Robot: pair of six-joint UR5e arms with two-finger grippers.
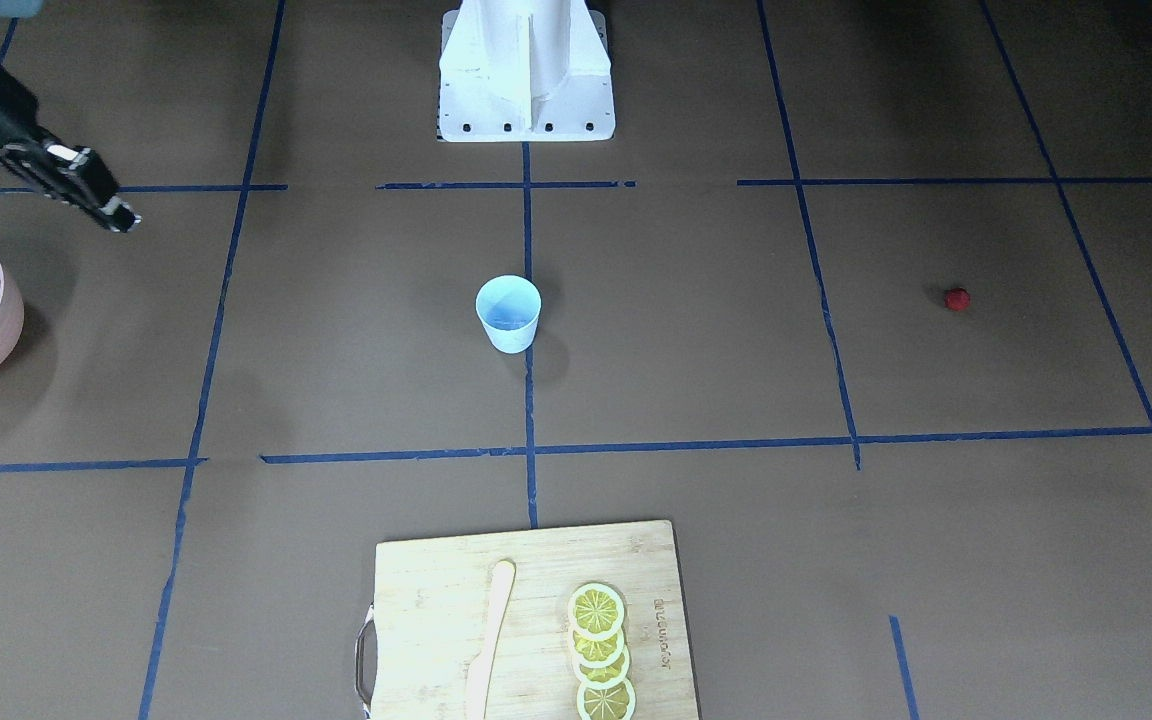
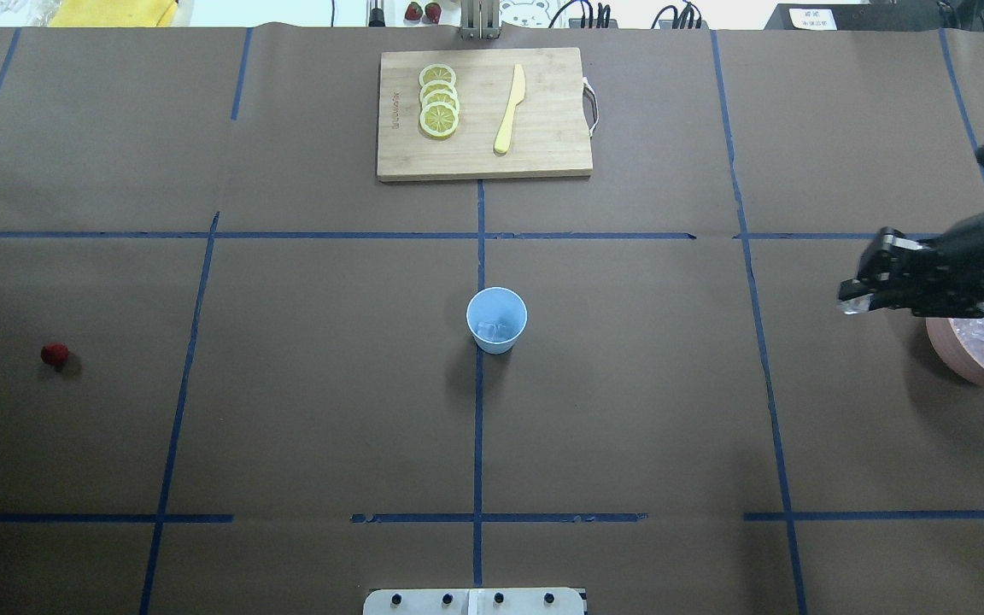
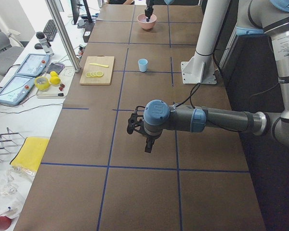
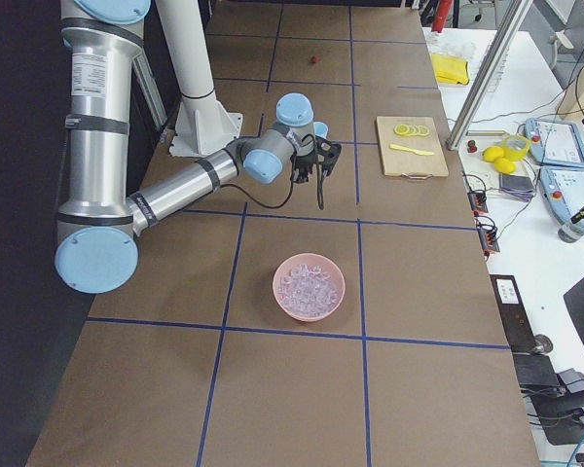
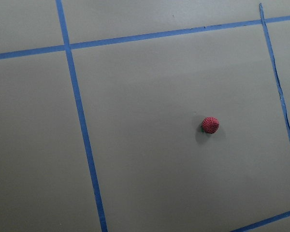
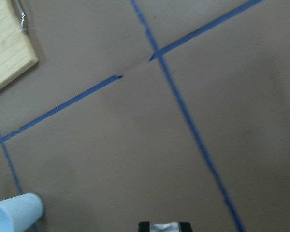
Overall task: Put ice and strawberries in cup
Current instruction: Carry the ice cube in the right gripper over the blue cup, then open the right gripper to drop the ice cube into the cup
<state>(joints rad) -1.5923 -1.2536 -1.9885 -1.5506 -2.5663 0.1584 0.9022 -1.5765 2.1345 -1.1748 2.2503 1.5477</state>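
- Your table (image 2: 287,410) is brown with blue tape lines. The cup (image 2: 496,320) stands upright near the middle, right on the centre tape line.
- In the overhead view you can make out some ice (image 2: 492,329) at the bottom of that cup.
- On the far side from the robot sits a wooden cutting board (image 2: 543,141). It has a row of overlapping lemon slices (image 2: 439,101) and a pale knife (image 2: 509,109) lying next to them, well apart from the cup.
- The pink bowl (image 4: 308,314), full of ice, sits at the robot's right end of the table.
- The strawberry (image 2: 54,354) lies alone on the paper at the robot's left end, well apart from the cup.
- Between the bowl and the cup there's just brown paper and one tape line.
- Your right gripper (image 2: 852,306) hangs above the table on the cup side of the bowl, fingers pointing down. It's clenched on a clear ice cube (image 6: 164,227).
- The left arm's forearm reaches out level over the table with the left gripper (image 3: 148,146) pointing down, off the surface. Its wrist camera looks straight at the strawberry.
- Can't tell whether that one is released or clenched.
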